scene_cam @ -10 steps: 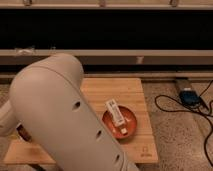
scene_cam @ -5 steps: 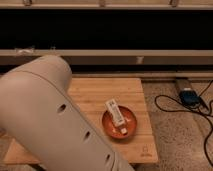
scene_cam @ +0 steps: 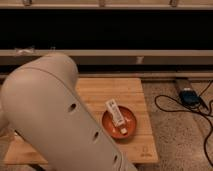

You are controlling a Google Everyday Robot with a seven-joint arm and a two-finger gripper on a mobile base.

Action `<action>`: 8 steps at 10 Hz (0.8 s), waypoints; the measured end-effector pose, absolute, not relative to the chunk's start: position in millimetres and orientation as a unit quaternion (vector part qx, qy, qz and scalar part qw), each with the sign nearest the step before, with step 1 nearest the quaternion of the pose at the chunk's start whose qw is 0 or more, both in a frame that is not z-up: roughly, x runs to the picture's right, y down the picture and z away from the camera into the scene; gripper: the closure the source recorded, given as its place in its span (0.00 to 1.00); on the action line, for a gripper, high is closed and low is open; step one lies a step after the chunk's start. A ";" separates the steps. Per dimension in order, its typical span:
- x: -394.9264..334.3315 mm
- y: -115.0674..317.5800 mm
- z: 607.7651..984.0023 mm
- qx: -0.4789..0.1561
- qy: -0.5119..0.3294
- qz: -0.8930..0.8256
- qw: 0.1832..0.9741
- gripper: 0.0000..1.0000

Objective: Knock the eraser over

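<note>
The eraser does not show in the camera view; it is hidden or out of view. The gripper is not in view either. Only the arm's large beige casing (scene_cam: 55,120) shows, covering the left half of the wooden table (scene_cam: 135,90). An orange bowl (scene_cam: 131,121) sits on the table's right part. A pale whitish flat block (scene_cam: 115,112) leans in it, with a small pale item (scene_cam: 123,131) by its near end.
A dark box with black cables (scene_cam: 189,96) lies on the speckled floor to the right of the table. A long dark shelf opening (scene_cam: 125,30) runs behind the table. The table's right edge is close to the bowl.
The arm's casing has shifted slightly across the left of the view. The bowl and the pale block have not moved.
</note>
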State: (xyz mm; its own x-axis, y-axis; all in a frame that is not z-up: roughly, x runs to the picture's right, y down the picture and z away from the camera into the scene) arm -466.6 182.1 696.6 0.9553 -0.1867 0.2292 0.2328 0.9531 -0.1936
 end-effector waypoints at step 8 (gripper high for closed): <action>-441.9 169.5 690.2 -0.192 -0.077 -0.147 0.967 0.20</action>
State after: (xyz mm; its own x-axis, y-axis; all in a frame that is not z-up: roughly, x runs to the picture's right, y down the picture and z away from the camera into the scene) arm -441.9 169.5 690.2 0.9448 -0.2549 0.2060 0.3144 0.8827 -0.3493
